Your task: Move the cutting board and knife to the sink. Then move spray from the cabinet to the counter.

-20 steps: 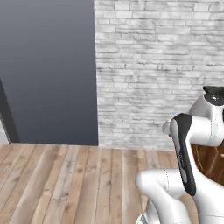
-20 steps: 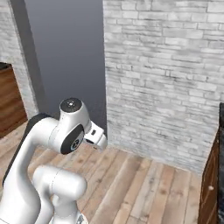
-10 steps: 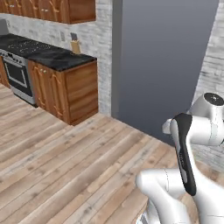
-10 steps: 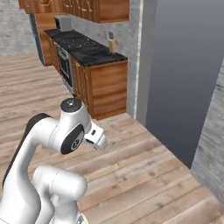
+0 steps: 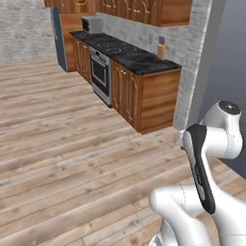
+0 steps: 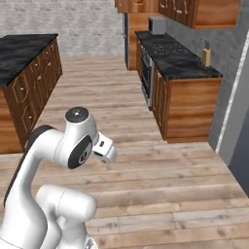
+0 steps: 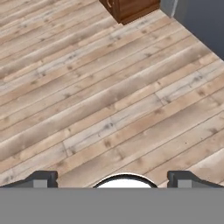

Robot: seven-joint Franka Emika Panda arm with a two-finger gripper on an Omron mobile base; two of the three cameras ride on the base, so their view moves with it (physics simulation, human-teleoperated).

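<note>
So the arm (image 6: 53,160) is folded up tight over its own base, elbow high, which to me looks like a travel pose: tucked in so nothing swings around while the base is out on open floor. The gripper (image 7: 112,177) points down at bare wooden floor (image 7: 109,100), fingers spread wide apart with nothing between them. Makes sense, there's nothing within reach to grab.

Further out is a run of brown cupboards (image 5: 149,98) with a black marble-look counter (image 5: 144,61) on top, ending right beside a tall dark grey panel (image 6: 240,121). An oven (image 5: 100,74) with a black stovetop (image 5: 113,46) sits partway along, and a microwave (image 5: 91,24) is at the far end. More wooden cabinets (image 5: 144,9) hang above the brick wall. A small tan thing (image 5: 162,49) stands upright against the wall at the near end of the counter; too small to say what it is. In the right base view there's a second black-topped cupboard block (image 6: 24,73) off to the side, well apart from the first run.

The cutting board, knife and spray bottle: can't pick any of them out, so I can't tell you which way the board's long axis runs or where the knife points. My guess is the task is barely started.
</note>
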